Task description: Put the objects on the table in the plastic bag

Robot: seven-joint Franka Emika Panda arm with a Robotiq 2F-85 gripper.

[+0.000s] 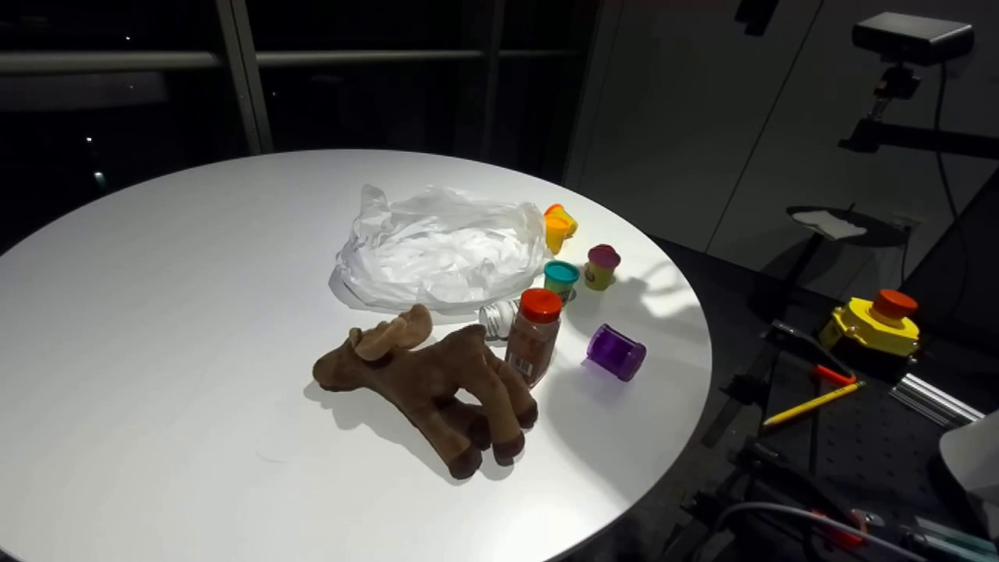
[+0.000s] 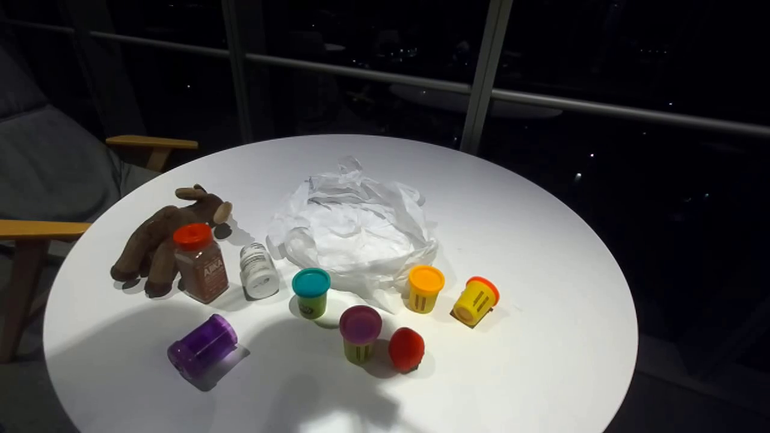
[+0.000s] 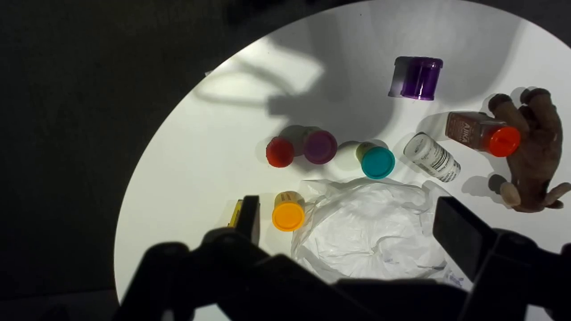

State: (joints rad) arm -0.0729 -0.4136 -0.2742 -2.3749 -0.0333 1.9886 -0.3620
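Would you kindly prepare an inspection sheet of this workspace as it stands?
Surface: round white table, partly shadowed.
Job's things: plastic bag, crumpled; outside it, plush moose; red-lidded jar, upright; white bottle, purple container and red-lidded tub lying on their sides; teal-lidded tub, purple-lidded tub and orange-lidded tub, upright; small red item.
Clutter: yellow pencil on the black platform.
End effector: open, holding nothing.
Cables: grey cable across the platform.
Surroundings: dark windows, armchair, mounted camera.

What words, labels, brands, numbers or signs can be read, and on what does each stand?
"AJIKA": on the red-capped jar.
Too small or blurred to read: that jar's other print; the markings on the white bottle, teal-lidded tub, purple-lidded tub, orange-lidded tub, tipped tub and plastic bag.
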